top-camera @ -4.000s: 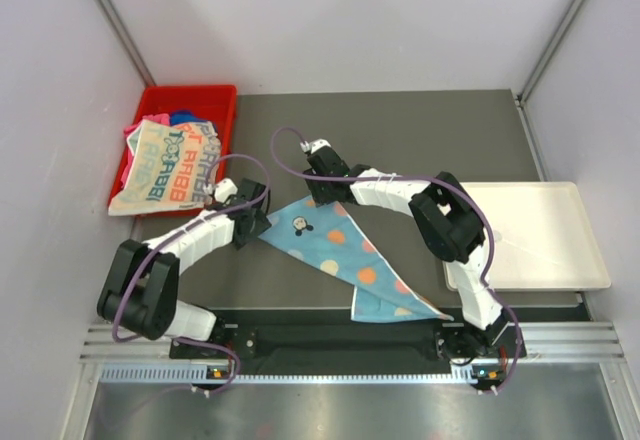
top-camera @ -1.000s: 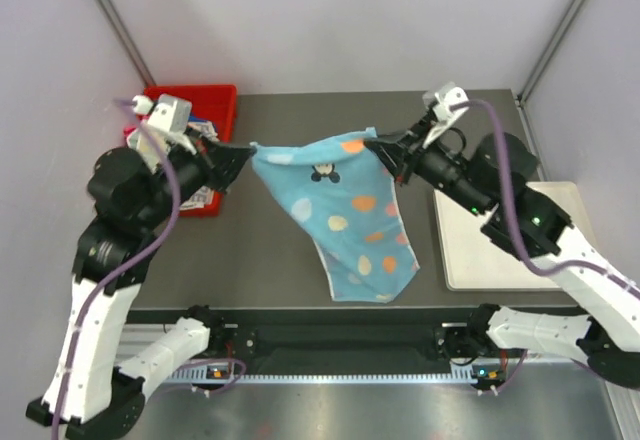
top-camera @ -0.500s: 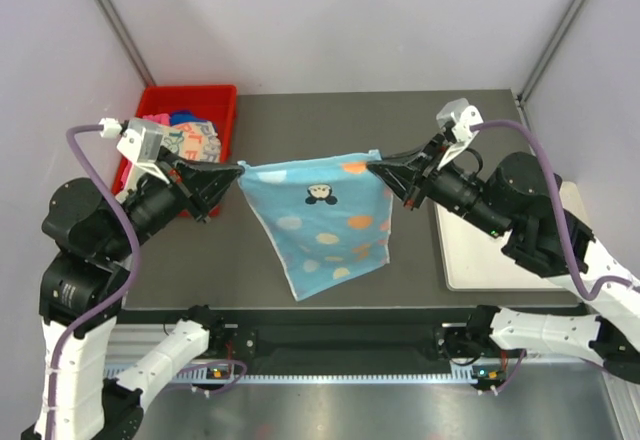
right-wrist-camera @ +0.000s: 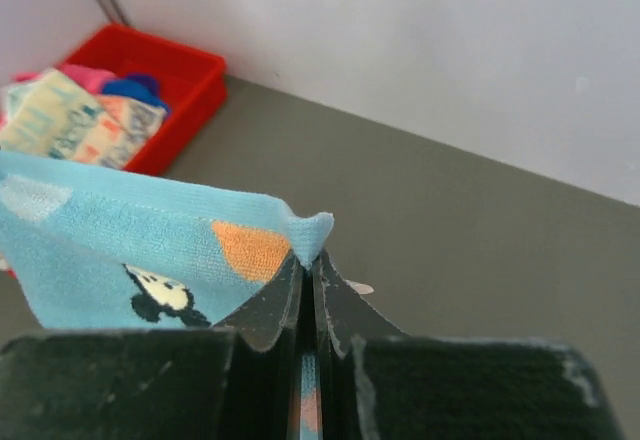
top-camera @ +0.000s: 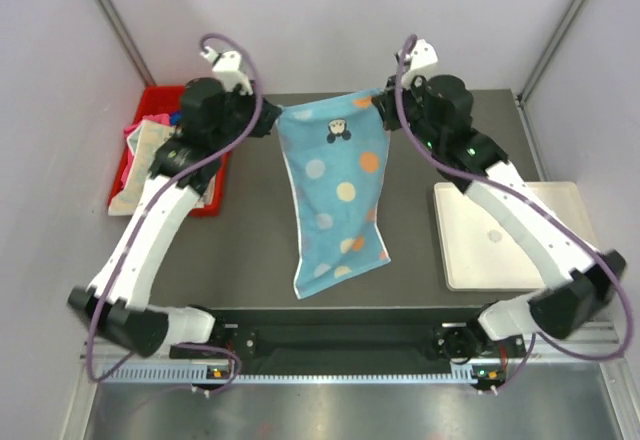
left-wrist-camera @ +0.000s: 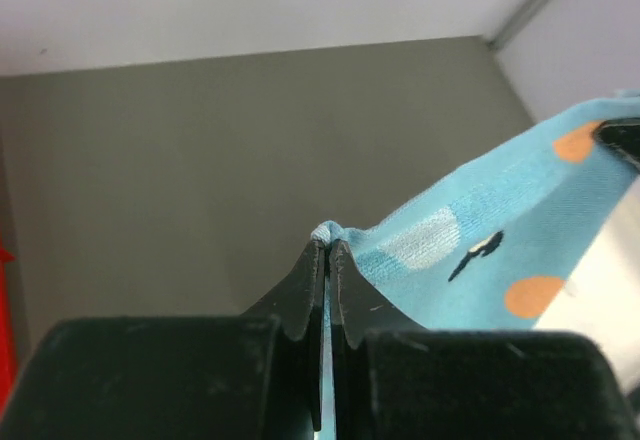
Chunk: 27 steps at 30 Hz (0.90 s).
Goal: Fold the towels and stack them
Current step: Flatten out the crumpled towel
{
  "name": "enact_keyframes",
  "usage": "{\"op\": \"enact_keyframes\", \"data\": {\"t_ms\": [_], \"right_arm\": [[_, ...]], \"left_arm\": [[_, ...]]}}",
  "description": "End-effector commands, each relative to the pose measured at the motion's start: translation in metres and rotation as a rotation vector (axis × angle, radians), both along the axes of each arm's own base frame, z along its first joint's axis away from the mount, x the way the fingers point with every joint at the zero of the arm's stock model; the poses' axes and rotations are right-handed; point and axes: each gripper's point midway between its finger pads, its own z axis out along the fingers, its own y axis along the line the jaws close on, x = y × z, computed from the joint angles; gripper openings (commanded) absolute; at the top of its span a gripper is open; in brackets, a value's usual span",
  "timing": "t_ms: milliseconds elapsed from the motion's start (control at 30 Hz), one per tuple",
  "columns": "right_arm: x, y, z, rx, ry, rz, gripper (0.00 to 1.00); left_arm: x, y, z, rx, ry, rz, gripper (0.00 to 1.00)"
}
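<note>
A light blue patterned towel (top-camera: 336, 196) with coloured dots and a cartoon mouse is stretched between both arms at the back of the table, its lower end trailing on the table toward the front. My left gripper (top-camera: 276, 117) is shut on its left top corner (left-wrist-camera: 330, 231), cloth pinched between the black fingers (left-wrist-camera: 310, 280). On the opposite top corner (right-wrist-camera: 310, 230) my right gripper (top-camera: 378, 103) is shut. More towels (top-camera: 150, 150), cream lettered, pink and blue, lie in the red bin (top-camera: 205, 95) at the left.
A white flat tray (top-camera: 510, 240) lies on the right side of the dark table (top-camera: 250, 250). Grey walls close in behind and at both sides. The red bin (right-wrist-camera: 150, 75) with its towels also shows in the right wrist view.
Both arms have carried the towel's top edge toward the back of the table and drawn closer together. The towel now hangs longer and narrower, its lower end dragging forward.
</note>
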Motion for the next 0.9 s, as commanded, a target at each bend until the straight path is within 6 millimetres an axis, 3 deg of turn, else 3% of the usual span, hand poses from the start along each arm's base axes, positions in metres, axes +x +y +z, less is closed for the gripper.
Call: {"op": "enact_keyframes", "data": {"t_ms": [0,33,67,100,133,167,200,233,267,300,333,433,533,567,633,667,700,733,800,833,867], "right_arm": [[0.065,-0.015,0.029,0.072,-0.102,-0.031,0.00],[0.092,-0.006,-0.001,0.059,-0.046,-0.017,0.00],[0.107,-0.006,-0.008,0.066,-0.037,-0.019,0.00],[0.121,-0.005,-0.014,0.086,-0.029,-0.022,0.00],[0.146,-0.007,-0.033,0.084,0.004,-0.033,0.00],[0.159,-0.005,-0.037,0.097,-0.002,-0.029,0.00],[0.169,-0.005,-0.040,0.120,-0.002,-0.028,0.00],[0.186,-0.005,-0.057,0.127,0.024,-0.030,0.00],[0.193,-0.004,-0.062,0.136,0.028,-0.028,0.00],[0.198,-0.004,-0.067,0.148,0.036,-0.029,0.00],[0.208,-0.003,-0.077,0.152,0.044,-0.033,0.00],[0.215,-0.002,-0.095,0.159,0.065,-0.038,0.00],[0.211,-0.004,-0.115,0.153,0.096,-0.043,0.00],[0.209,-0.005,-0.116,0.156,0.093,-0.041,0.00],[0.196,-0.010,-0.131,0.153,0.121,-0.047,0.00],[0.192,-0.012,-0.131,0.160,0.114,-0.052,0.00],[0.187,-0.013,-0.134,0.163,0.122,-0.056,0.00],[0.177,-0.018,-0.143,0.160,0.142,-0.064,0.00],[0.166,-0.019,-0.146,0.169,0.153,-0.062,0.00],[0.154,-0.021,-0.156,0.165,0.176,-0.062,0.00],[0.149,-0.023,-0.161,0.161,0.187,-0.072,0.00]], "left_arm": [[0.080,0.016,-0.006,0.037,-0.074,0.184,0.00],[0.097,0.022,-0.017,0.045,-0.057,0.210,0.00],[0.113,0.025,-0.014,0.040,-0.065,0.227,0.00],[0.140,0.024,-0.044,0.057,-0.010,0.242,0.00],[0.156,0.031,-0.053,0.051,0.004,0.269,0.00],[0.170,0.033,-0.045,0.036,-0.020,0.280,0.00],[0.189,0.033,-0.070,0.046,0.020,0.288,0.00],[0.198,0.037,-0.074,0.039,0.025,0.291,0.00],[0.207,0.037,-0.070,0.033,0.011,0.291,0.00],[0.218,0.036,-0.090,0.043,0.041,0.289,0.00],[0.223,0.036,-0.089,0.041,0.037,0.284,0.00],[0.227,0.027,-0.115,0.046,0.080,0.237,0.00],[0.222,0.021,-0.128,0.037,0.103,0.200,0.00],[0.216,0.019,-0.144,0.039,0.133,0.189,0.00],[0.205,0.011,-0.144,0.009,0.141,0.148,0.00],[0.196,0.009,-0.159,0.005,0.175,0.133,0.00],[0.188,0.005,-0.152,-0.010,0.170,0.109,0.00],[0.177,-0.003,-0.166,-0.009,0.204,0.095,0.00],[0.164,-0.008,-0.173,0.004,0.221,0.092,0.00],[0.156,-0.014,-0.169,0.010,0.211,0.092,0.00],[0.147,-0.014,-0.184,0.022,0.244,0.092,0.00]]}}
